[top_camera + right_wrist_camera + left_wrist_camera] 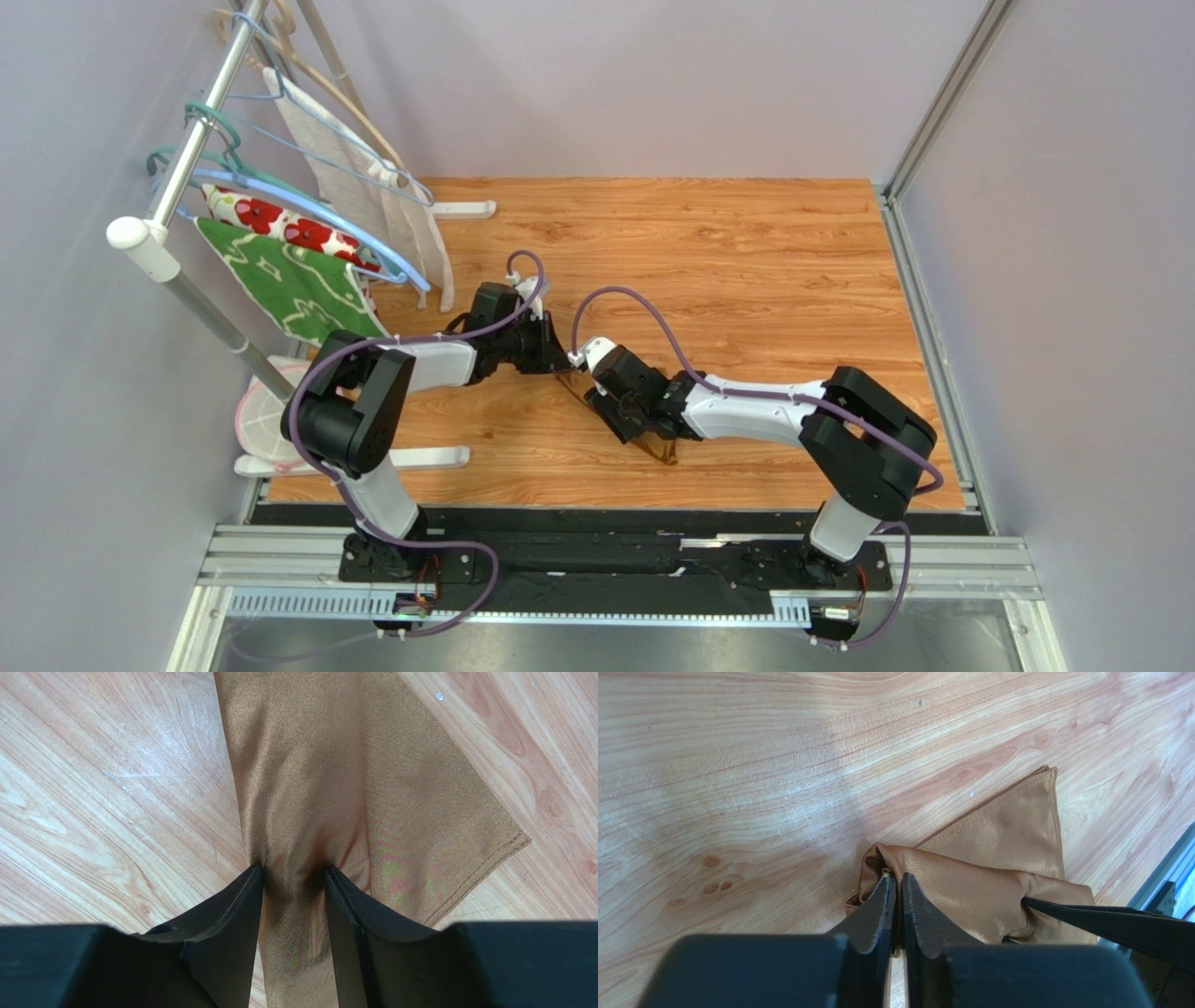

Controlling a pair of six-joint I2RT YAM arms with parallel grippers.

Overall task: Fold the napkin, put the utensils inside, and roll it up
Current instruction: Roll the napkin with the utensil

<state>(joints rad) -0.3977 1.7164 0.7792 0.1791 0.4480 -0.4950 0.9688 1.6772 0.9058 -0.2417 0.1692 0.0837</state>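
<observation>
Napkin (pixel 316 777) runs off top edge in right wrist view; mostly hidden in top view.

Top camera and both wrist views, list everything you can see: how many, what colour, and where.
table: one, orange-brown wood grain, under everything
napkin: one, golden-brown, bunched near the middle of the table
clothes rack: one, silver and white, far left
hangers: several, blue, teal and beige, on the rack
green leaf-patterned cloth: one, green with pale leaves, hanging on the rack
white cloth with red flowers: one, white and red, just above the green one
left gripper: one, black, pinching a napkin fold
right gripper: one, black, closing on a gathered band of napkin
</observation>
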